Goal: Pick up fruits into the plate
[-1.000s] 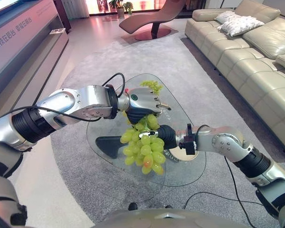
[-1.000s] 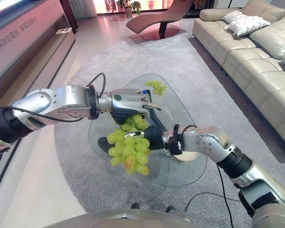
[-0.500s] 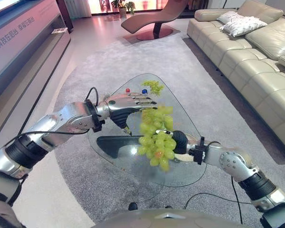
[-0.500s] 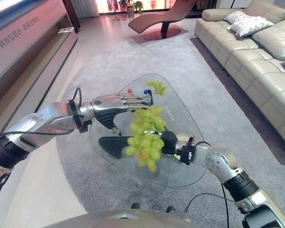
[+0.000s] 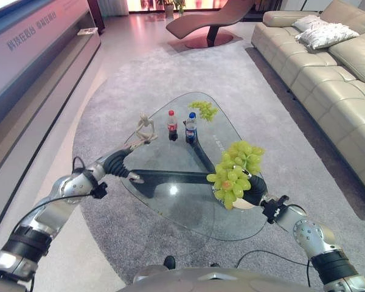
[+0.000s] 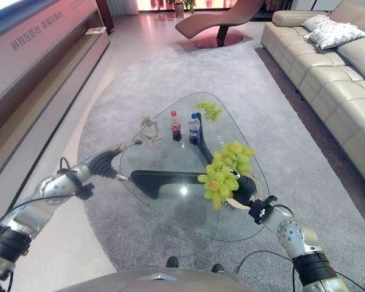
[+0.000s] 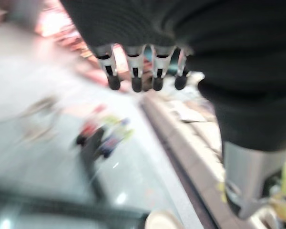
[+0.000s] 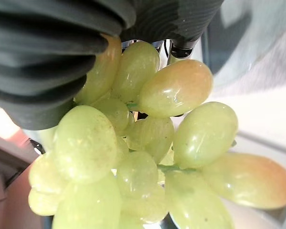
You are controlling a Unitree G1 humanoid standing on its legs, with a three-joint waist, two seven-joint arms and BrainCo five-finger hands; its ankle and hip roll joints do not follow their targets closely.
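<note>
A grey rug (image 5: 249, 91) covered the floor, with a beige sofa (image 5: 328, 67) along the robot's right and a curved brown lounge chair (image 5: 210, 24) at the far end. On the rug stood a glass table (image 5: 170, 207) with a dark base showing through its top. The right hand (image 5: 256, 186) was over the near right part of the table, clamped on a large bunch of green grapes (image 5: 234, 172) held up above a pale plate (image 6: 231, 205), of which only an edge showed beneath the fruit. In the right wrist view the grapes (image 8: 148, 143) pressed against the dark cover, the bunch caught in the hand's grip. The left hand (image 5: 123, 159) was at the table's left edge; in the left wrist view its fingers (image 7: 136, 71) were extended and held nothing. Farther back on the glass stood two small bottles (image 5: 180, 126), one red-capped and one blue-capped, side by side. A pale figurine (image 5: 145, 126) stood to their left, and a smaller bunch of grapes (image 5: 204, 109) lay just beyond them.
</note>
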